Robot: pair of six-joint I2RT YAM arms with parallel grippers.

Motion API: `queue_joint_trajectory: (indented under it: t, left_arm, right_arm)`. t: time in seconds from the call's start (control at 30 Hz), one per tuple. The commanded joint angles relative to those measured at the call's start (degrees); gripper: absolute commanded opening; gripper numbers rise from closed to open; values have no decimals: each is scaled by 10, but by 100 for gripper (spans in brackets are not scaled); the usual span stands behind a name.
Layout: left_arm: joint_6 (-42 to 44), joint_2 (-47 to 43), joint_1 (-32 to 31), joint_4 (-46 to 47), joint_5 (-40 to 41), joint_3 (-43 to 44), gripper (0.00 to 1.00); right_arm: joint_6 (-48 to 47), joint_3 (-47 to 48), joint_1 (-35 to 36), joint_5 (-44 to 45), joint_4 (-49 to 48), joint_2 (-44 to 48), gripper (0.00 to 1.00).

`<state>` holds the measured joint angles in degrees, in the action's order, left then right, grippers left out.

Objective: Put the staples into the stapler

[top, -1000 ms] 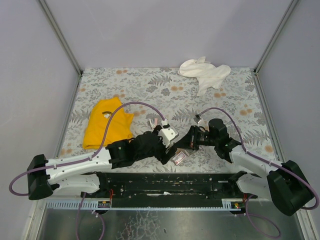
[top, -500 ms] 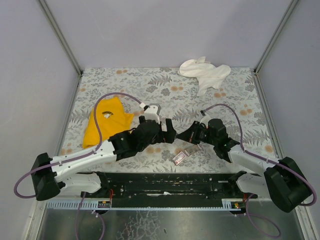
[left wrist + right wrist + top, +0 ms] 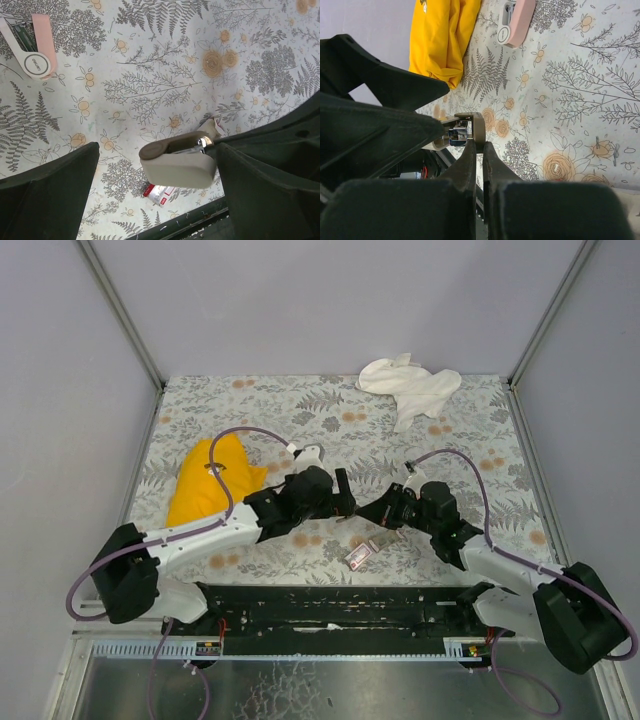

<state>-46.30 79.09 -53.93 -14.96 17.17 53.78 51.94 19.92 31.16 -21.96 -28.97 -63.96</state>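
Observation:
The pink stapler (image 3: pixel 42 42) lies on the floral table, at the top left of the left wrist view and at the top of the right wrist view (image 3: pixel 520 17). The staples' red box (image 3: pixel 360 555) rests near the table's front edge, partly under a raised pale beige block (image 3: pixel 177 162) with a metal inner part. My right gripper (image 3: pixel 476 142) is shut on one end of that block and holds it off the table. My left gripper (image 3: pixel 157 150) stands wide open around the block without touching it. No loose strips show.
A yellow cloth (image 3: pixel 205 485) lies at the left of the table and a white cloth (image 3: pixel 410 385) at the back right. A black rail (image 3: pixel 330 605) runs along the front edge. Grey walls close in the table on three sides.
My left gripper has opened wide and swung away from the front edge toward the table's middle. The right gripper has shifted slightly back, still shut on the beige block.

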Motion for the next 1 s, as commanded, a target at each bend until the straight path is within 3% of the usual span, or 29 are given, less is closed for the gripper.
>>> queue_joint_trajectory:
  t: [0.0,0.53,0.97]
  left_arm:
    - [-8,18,12,33,-23,23,100]
    - [-8,1,19,34,-32,-32,100]
    - [-12,-83,58,26,-27,-124,100]
  right_arm:
    - [-15,0,6,6,-26,21,0]
    - [-7,2,6,30,7,35,0]
    - [-17,21,5,38,57,53,0]
